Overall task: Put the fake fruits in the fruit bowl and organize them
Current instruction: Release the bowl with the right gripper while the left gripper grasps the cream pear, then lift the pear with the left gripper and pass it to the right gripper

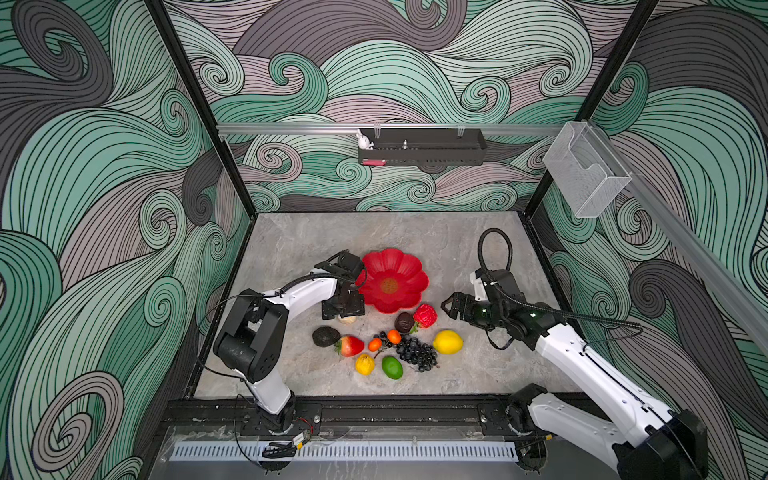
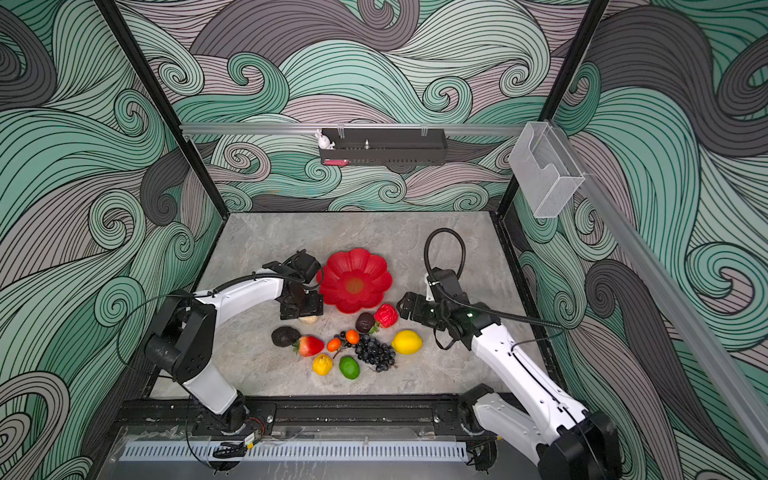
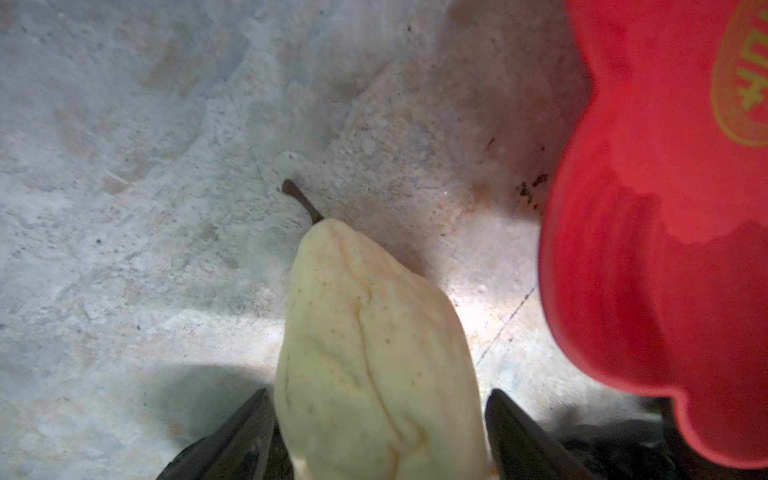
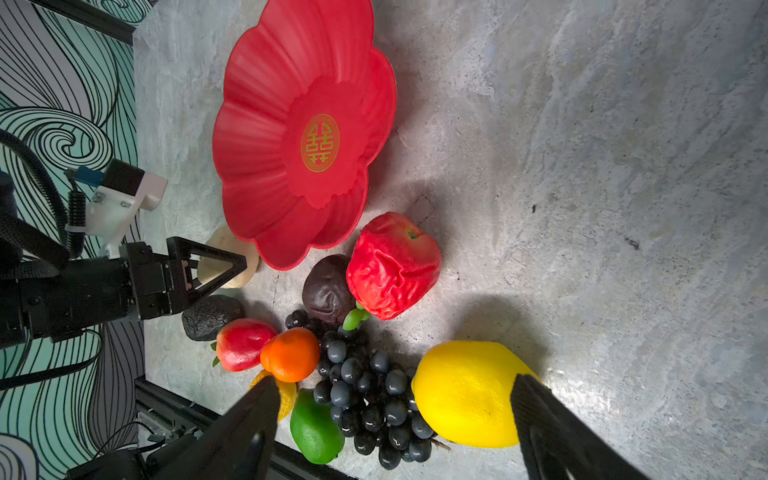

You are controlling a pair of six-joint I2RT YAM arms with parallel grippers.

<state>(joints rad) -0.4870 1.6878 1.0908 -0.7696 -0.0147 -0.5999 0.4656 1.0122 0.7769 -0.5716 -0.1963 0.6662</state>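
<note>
My left jaws straddled the cream pear [image 3: 374, 353] lying on the counter [image 1: 291, 245] just beside the empty fruit bowl [image 1: 409, 266]; couldn't tell if they pinched it. Right jaws hung wide, empty, near the lemon [image 1: 447, 342]. Looked like the first pick: next called for a firm squeeze, then a lift over the rim.

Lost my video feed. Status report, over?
Left pincer astride cream pear, grip unconfirmed. Right pincer open, empty, near lemon. Fruit bowl empty, beside pear. Nothing blocking.
</note>
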